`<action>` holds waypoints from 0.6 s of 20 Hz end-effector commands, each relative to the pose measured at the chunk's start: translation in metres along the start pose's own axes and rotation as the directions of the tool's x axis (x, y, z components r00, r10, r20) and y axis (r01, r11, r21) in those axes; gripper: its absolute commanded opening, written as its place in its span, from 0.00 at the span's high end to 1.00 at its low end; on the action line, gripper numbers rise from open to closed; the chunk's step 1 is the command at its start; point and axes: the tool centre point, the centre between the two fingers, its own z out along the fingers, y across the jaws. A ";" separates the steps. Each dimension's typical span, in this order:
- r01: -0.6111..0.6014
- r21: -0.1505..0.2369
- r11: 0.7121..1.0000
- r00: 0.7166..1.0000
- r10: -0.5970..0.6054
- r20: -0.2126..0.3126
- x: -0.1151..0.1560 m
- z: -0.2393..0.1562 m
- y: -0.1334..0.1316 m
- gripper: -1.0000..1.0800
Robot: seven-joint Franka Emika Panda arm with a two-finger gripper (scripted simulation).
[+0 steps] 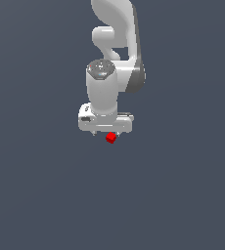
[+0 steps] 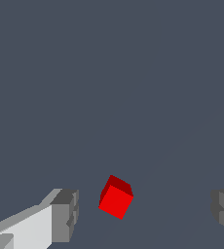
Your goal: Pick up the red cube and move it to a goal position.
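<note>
The red cube (image 1: 111, 138) is a tiny bright red block on the dark grey floor, just under the lower edge of the white gripper (image 1: 107, 134). In the wrist view the red cube (image 2: 116, 197) lies between the two grey fingertips (image 2: 65, 215), nearer to one of them and touching neither. The gripper (image 2: 145, 211) is open wide and holds nothing. The cube sits turned at an angle to the fingers. In the exterior view the fingers are mostly hidden by the hand.
The white arm (image 1: 115, 44) rises behind the hand toward the top of the exterior view. The floor (image 1: 46, 195) is a plain dark grey surface with no other object in view.
</note>
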 end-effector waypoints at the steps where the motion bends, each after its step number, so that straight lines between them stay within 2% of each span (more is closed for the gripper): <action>1: 0.000 0.000 1.000 1.000 0.000 0.000 0.000 0.000 0.000 0.04; 12: -0.089 -0.002 0.996 0.996 0.089 -0.001 -0.015 0.026 0.001 0.04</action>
